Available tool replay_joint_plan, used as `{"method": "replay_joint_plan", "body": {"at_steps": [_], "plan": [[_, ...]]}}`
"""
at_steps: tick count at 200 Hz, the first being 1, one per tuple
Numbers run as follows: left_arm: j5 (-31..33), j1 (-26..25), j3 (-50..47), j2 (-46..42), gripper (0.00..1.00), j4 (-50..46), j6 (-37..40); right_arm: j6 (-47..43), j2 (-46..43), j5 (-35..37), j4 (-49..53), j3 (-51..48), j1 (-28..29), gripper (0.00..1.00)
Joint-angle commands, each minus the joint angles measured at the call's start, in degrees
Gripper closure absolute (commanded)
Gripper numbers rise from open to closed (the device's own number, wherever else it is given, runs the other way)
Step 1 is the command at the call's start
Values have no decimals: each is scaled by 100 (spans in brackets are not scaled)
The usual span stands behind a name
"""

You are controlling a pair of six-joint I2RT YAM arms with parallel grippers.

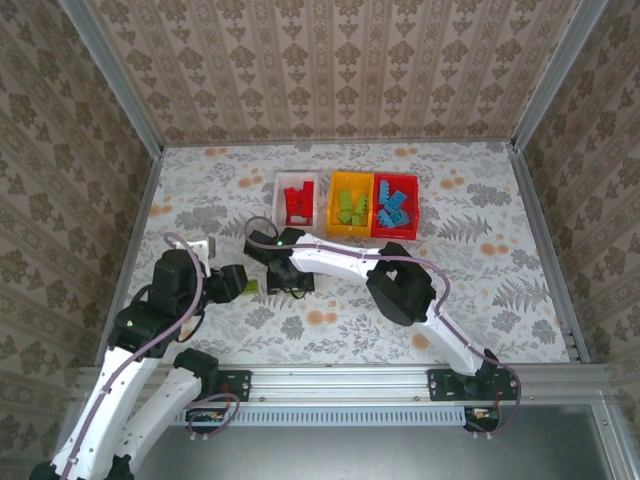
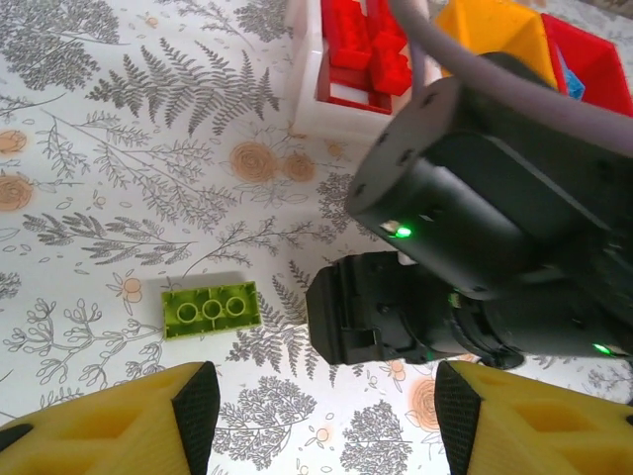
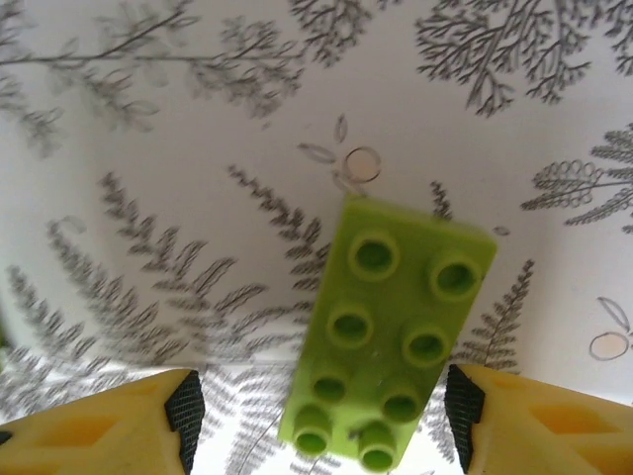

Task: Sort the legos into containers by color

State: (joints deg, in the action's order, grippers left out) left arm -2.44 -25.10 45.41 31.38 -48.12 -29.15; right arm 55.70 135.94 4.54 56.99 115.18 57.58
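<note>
One worktop (image 1: 200, 210): floral print, everything sits on it.
Arms: the right arm (image 1: 340, 255) reaches across toward the left one, so the wrists are close together, only the right one low, left of centre.
Bins: white bin (image 1: 279, 200) with red bricks (image 1: 297, 205), orange-yellow bin (image 1: 350, 176) with lime ones, red bin (image 1: 414, 210) with light blue ones, side by side at the back.
Right end effector (image 3: 323, 416): spread wide, gripping nothing, straddling a lime brick (image 3: 396, 336) that lies studs-up on the worktop.
Left end effector (image 2: 321, 411): also open and empty, with a lime piece (image 2: 211, 309) just ahead of its left finger.
Handling: my guess is light, rigid, slick plastic that won't crush. It lies skewed to the fingers, so I'd pinch the long flat sides mid-length, or it could twist and squirt out.
Hard to tell: whether both wrist cameras are looking at the same brick. From above the wrists cover most of that spot, and the bricks in the bins are too small to count.
</note>
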Motion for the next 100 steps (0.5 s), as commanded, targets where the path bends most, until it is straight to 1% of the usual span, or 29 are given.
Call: {"method": "replay_joint_plan", "body": {"at_steps": [1, 13, 36, 61, 83, 100], "plan": [[-218, -34, 183, -107, 37, -245, 251, 376, 233, 318, 674, 340, -17, 35], [-218, -33, 216, -148, 37, -290, 281, 401, 307, 329, 661, 398, -27, 37], [-210, -37, 274, -152, 37, -316, 357, 424, 430, 261, 513, 436, -54, 47], [-213, -31, 299, -143, 38, -277, 403, 316, 411, 362, 412, 442, -76, 58], [-246, -37, 296, -81, 38, -173, 417, 137, 180, 493, 319, 386, -89, 68], [-327, -37, 315, 38, 38, -14, 414, -66, -188, 717, 242, 285, -89, 70]]}}
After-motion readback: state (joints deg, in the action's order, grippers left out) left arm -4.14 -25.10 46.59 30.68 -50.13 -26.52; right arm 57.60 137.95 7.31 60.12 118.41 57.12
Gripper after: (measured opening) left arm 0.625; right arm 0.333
